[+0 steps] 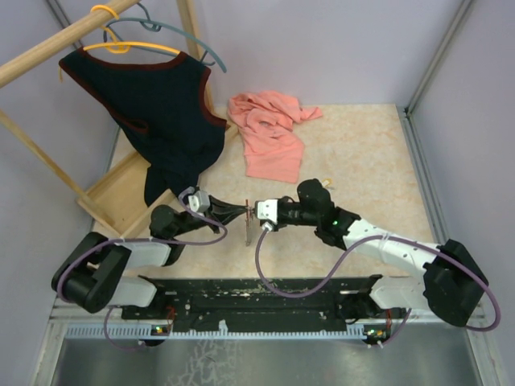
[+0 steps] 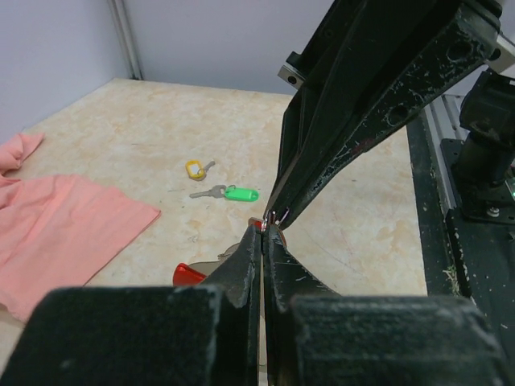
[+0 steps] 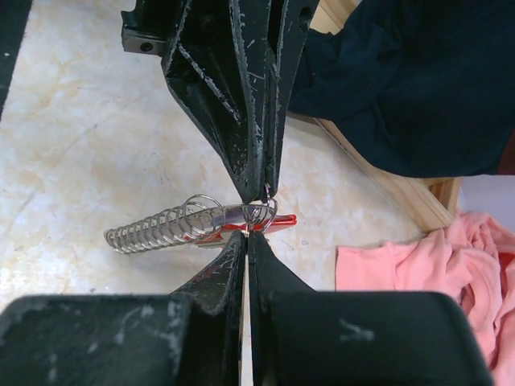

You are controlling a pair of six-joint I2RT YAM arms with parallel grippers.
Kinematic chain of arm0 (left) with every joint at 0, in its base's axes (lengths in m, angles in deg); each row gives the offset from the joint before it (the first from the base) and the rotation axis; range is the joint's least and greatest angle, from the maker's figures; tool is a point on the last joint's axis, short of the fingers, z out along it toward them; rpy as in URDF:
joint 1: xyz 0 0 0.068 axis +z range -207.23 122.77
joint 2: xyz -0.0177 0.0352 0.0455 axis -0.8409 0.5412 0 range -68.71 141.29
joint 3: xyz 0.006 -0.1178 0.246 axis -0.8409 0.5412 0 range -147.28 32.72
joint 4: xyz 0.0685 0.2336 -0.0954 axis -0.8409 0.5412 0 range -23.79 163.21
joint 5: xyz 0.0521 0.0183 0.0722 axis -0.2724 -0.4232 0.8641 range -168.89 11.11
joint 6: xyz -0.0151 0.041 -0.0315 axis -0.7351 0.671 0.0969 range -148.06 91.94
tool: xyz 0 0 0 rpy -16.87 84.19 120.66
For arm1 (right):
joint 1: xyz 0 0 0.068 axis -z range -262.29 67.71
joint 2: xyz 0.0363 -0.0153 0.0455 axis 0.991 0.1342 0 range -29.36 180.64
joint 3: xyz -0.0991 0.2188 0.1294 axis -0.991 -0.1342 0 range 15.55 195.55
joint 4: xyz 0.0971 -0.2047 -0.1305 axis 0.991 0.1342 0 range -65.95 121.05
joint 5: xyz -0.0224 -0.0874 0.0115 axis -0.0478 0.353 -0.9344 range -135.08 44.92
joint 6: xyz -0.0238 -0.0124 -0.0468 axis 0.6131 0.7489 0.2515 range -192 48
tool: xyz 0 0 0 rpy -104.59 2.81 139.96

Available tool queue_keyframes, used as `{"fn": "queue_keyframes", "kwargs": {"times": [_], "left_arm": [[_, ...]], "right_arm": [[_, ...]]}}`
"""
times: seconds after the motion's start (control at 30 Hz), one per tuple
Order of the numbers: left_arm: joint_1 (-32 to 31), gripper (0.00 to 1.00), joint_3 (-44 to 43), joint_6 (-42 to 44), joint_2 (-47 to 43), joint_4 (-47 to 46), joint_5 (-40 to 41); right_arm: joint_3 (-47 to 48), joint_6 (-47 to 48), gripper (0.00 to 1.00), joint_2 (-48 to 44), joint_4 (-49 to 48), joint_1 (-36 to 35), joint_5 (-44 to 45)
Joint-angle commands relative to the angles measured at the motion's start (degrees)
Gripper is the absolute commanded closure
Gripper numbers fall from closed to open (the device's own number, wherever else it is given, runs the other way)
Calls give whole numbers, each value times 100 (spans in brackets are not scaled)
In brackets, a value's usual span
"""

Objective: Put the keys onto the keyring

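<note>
Red-and-grey keyring (image 3: 233,219) hangs between your left claw (image 3: 263,190) and right claw (image 3: 248,239), both pinched tight on it above the desk (image 2: 362,233), while the green key (image 2: 240,193) and yellow key (image 2: 195,169) lie down there.

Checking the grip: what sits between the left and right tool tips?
The keyring: in the right wrist view its metal rings sit where the shut left tool and right tool meet tip to tip.
</note>
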Motion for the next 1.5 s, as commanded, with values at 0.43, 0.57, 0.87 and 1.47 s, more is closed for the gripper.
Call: {"fn": "queue_keyframes", "kwargs": {"times": [0.43,0.57,0.87,1.47], "left_arm": [[-328,100,353,-1150,834,-2272,1469],[-328,97,356,-1210,984,-2358,1526],[-320,67,275,-643,813,-1753,961],[-267,53,-962,1197,222,1735,-341]], "right_arm": [[-396,532,100,-167,-862,-99,674],[-384,745,100,-280,-708,-106,973],[-92,1332,100,-523,-275,-104,966],[291,1739,100,-476,354,-152,799]]}}
